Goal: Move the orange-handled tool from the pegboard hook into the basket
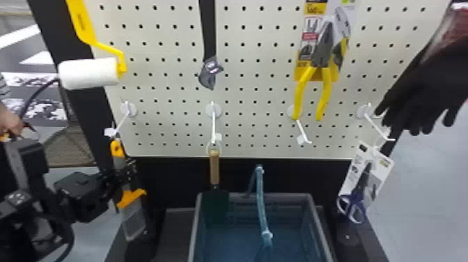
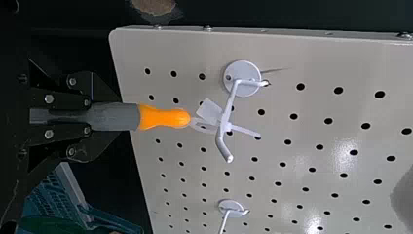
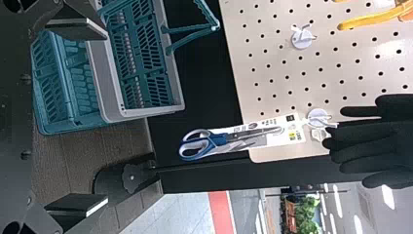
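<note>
In the head view my left gripper (image 1: pixel 124 171) is at the left, shut on the grey handle of the orange-handled tool (image 1: pixel 132 199), which hangs upright below the leftmost hook (image 1: pixel 122 122). From the left wrist view, the left gripper (image 2: pixel 87 116) pinches the handle from both sides, and the orange end (image 2: pixel 164 117) of the tool sticks out toward the hook (image 2: pixel 226 117). A pale loop at that end meets the hook. The basket (image 1: pixel 313 212) stands low at centre, right of the tool. My right gripper (image 3: pixel 106 118) is open, with nothing between its fingers.
A wooden-handled trowel (image 1: pixel 215 167) hangs over the basket's left side, beside the raised blue handle (image 1: pixel 262 202). Carded scissors (image 1: pixel 362 184) and a black glove (image 1: pixel 428 83) hang at right. Yellow pliers (image 1: pixel 324 80) and a paint roller (image 1: pixel 88 74) are higher up.
</note>
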Controlling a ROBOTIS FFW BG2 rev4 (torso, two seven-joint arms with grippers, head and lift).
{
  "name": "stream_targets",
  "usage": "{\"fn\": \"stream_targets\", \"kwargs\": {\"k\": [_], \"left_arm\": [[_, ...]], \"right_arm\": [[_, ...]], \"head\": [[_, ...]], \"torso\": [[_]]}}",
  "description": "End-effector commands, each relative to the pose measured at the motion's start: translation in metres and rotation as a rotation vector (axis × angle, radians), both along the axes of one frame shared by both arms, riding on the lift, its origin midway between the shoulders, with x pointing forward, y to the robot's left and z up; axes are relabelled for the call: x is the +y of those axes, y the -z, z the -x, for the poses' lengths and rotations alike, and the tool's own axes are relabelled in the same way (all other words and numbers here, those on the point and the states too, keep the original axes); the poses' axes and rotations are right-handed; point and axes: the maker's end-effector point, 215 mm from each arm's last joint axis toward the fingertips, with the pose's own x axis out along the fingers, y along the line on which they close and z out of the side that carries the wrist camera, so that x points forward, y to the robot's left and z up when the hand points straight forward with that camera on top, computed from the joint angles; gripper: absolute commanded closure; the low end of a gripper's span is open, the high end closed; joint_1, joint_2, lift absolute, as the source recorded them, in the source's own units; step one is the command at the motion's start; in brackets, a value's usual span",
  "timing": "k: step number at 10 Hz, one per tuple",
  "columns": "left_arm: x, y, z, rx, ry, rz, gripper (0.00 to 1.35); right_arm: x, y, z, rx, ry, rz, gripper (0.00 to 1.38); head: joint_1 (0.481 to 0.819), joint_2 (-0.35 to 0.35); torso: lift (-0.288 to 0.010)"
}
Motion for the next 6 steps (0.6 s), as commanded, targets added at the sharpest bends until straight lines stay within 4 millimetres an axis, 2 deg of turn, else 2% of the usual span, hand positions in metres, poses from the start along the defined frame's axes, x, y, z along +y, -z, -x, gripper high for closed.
{"fn": "stream_targets", "kwargs": {"k": [1,6], "left_arm": [[0.0000,0.0002,0.0001,0.001,0.000,0.000,1.15],[-0.0004,-0.0008,-0.0011,0.000,0.000,-0.001,1.15]], "right_arm": [[0.0002,0.0004,0.0001,0.001,-0.001,0.000,0.12],[0.0003,0.0011,-0.0003,0.002,-0.001,0.000,0.12]], "head": [[0.549,0.000],[0.549,0.000]], "torso": [[-0.100],[-0.100]]}}
